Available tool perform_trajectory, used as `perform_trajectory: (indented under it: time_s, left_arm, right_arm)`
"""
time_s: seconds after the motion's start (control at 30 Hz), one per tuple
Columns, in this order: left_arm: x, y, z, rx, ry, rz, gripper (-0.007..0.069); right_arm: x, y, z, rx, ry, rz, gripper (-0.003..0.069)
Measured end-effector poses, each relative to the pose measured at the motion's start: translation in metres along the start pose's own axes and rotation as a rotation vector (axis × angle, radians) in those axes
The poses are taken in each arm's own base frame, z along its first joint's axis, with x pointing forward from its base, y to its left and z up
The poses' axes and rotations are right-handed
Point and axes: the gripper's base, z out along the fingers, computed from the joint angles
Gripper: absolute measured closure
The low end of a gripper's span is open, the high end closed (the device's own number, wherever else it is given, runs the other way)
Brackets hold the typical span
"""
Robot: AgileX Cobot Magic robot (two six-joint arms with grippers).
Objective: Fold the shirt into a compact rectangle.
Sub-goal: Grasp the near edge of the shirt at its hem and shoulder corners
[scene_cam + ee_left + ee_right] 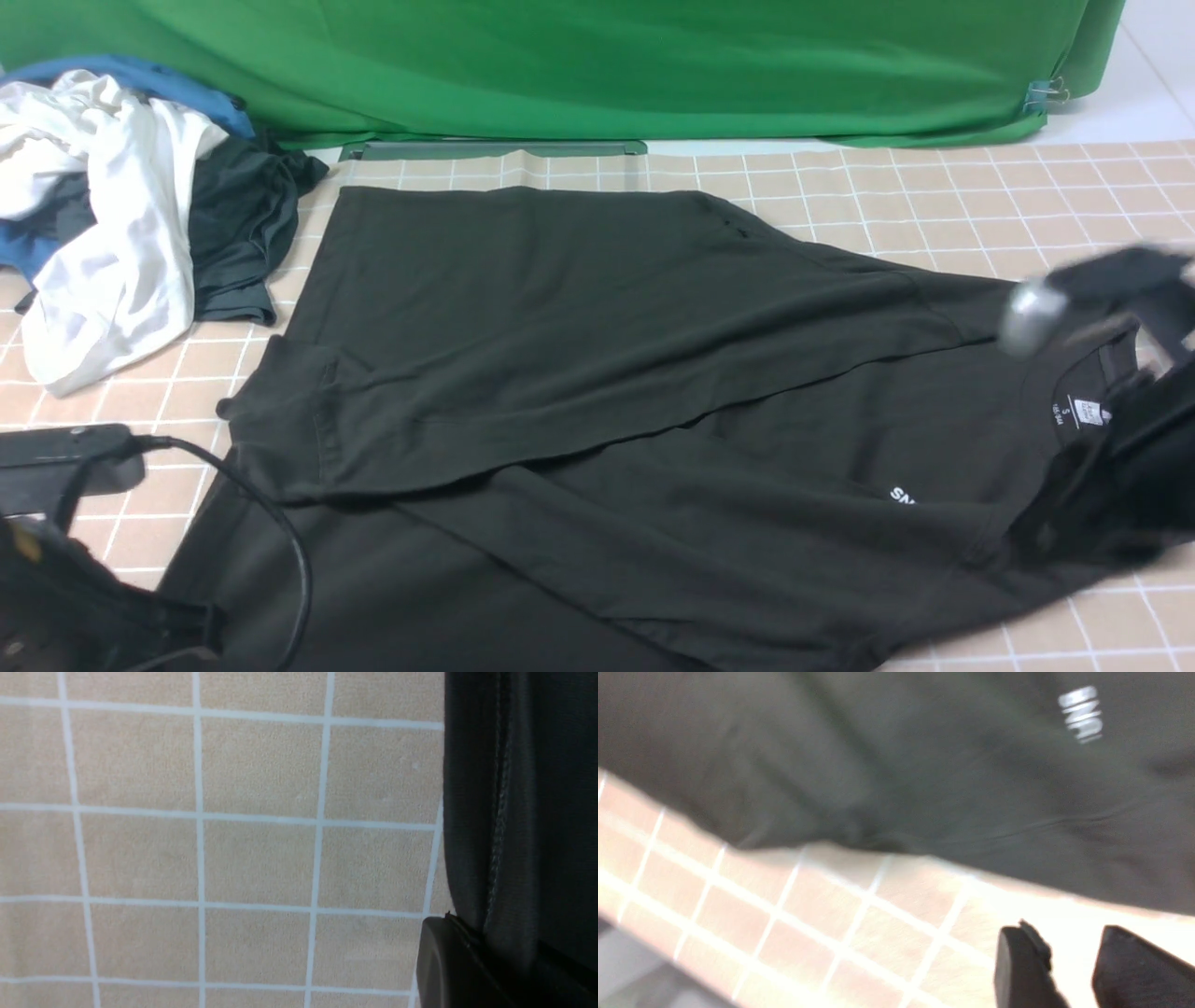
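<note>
The black shirt [579, 373] lies spread across the middle of the checked cloth [934, 205], one side folded in and the collar label [1089, 411] at 3 o'clock. There the right gripper [1071, 970] hovers, blurred, its fingers slightly apart and holding nothing. At 8 o'clock is the left gripper [70, 457]; one finger [448, 961] touches the hem, but pinched or not, I cannot tell. A clothes pile [112, 215] sits at 10 o'clock.

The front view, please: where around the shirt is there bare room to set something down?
Bare mat lies far right, between the green cloth and the shirt, plus a thin strip along the shirt's far edge. Crowded: clothes pile far left, left arm near left, right arm near right.
</note>
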Motion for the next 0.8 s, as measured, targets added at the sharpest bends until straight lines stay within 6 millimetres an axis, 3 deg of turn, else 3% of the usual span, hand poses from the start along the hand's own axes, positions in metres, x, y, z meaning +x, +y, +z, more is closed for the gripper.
perform_trajectory:
  time_s: [0.13,0.2,0.27,0.4,0.67,0.73,0.77,0.8]
  left_arm:
    - [0.007,0.002,-0.006,-0.014,0.008,-0.011,0.0590]
    - [0.008,0.002,-0.006,-0.015,0.012,-0.016,0.0590]
    - [0.007,0.003,-0.006,-0.023,0.005,-0.013,0.0590]
    - [0.005,0.003,-0.006,-0.025,-0.014,-0.010,0.0590]
    - [0.004,0.003,-0.005,-0.022,-0.028,-0.010,0.0590]
    - [0.003,0.002,-0.005,-0.008,-0.041,-0.018,0.0590]
    - [0.003,0.001,-0.005,-0.007,-0.045,-0.020,0.0590]
    - [0.002,0.001,-0.005,-0.001,-0.049,-0.026,0.0590]
  right_arm:
    - [0.005,0.021,0.021,0.038,0.030,-0.095,0.0302]
    - [0.004,0.026,0.030,0.065,0.051,-0.128,0.0223]
    - [0.002,0.026,0.044,0.091,0.092,-0.160,0.0096]
    - [-0.003,0.023,0.068,0.102,0.144,-0.186,0.0000]
    - [-0.012,0.015,0.108,0.113,0.161,-0.204,0.0053]
    - [-0.013,0.014,0.114,0.119,0.160,-0.217,0.0156]
    - [-0.015,0.014,0.114,0.122,0.148,-0.222,0.0251]
    - [-0.015,0.014,0.115,0.123,0.145,-0.223,0.0282]
